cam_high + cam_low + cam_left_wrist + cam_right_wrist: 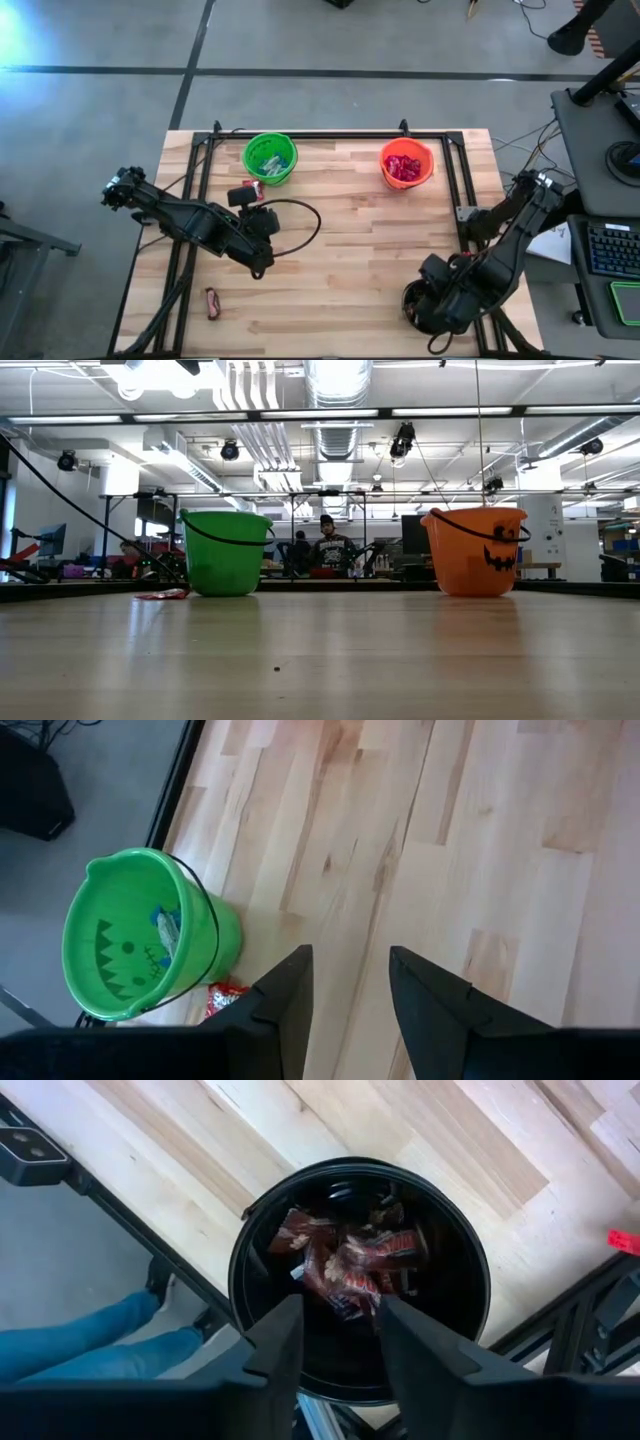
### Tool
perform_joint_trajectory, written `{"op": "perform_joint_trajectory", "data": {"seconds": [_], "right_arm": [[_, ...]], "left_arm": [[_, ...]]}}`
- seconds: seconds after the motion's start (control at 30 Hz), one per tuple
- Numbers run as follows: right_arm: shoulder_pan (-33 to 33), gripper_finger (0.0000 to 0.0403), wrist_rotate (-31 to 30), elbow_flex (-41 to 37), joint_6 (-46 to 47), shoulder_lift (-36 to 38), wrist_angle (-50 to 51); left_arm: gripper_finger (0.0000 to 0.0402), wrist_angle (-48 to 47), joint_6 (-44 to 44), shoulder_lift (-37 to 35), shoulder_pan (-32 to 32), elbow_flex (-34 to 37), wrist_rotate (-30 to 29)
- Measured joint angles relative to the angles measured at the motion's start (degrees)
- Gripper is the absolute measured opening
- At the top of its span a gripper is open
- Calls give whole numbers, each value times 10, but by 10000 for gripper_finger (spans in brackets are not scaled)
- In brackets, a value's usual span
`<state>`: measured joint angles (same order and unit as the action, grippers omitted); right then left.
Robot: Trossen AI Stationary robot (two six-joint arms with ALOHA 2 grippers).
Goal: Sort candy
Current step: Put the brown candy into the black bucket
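My right gripper [340, 1320] hangs open, pointing down, over the black bucket [460, 1295] at the table's near right corner [414, 303]. Dark brown candy bars [345, 1265] lie in a heap on the bucket's floor, and nothing sits between the fingers. My left gripper [350, 960] is open and empty above bare wood left of the table's middle [260, 266]. The green bucket [135, 935] holds light-blue candy [165, 930]. A red packet [222, 1000] lies flat on the table against its base. One dark bar [213, 303] lies near the front left.
The orange bucket [407, 164] with red candy stands at the far right, the green one [270, 158] at the far left. A black frame [455, 190] edges the table. A person's leg in jeans [90, 1345] shows beside the near right corner. Bare wood lies between the arms.
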<state>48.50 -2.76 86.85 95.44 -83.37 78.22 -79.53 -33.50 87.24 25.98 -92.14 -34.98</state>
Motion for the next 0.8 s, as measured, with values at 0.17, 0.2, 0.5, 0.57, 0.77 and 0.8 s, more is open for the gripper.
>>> {"op": "perform_joint_trajectory", "data": {"seconds": [0.17,0.2,0.5,0.57,0.77,0.8], "right_arm": [[0,157,-3,0,-1,-4,-1],[0,161,-6,-1,-5,-4,-1],[-8,162,-165,-1,-70,-4,-12],[-15,158,-199,-1,-88,-4,-12],[-43,149,-260,-1,-122,1,-12],[-48,148,-263,-1,-128,3,-12]], "left_arm": [[116,0,0,0,0,0,2],[116,0,0,0,0,0,7],[115,-1,-14,0,1,0,74],[115,-2,-36,0,1,0,91],[114,-25,-119,0,5,0,128],[114,-30,-135,0,6,0,133]]}}
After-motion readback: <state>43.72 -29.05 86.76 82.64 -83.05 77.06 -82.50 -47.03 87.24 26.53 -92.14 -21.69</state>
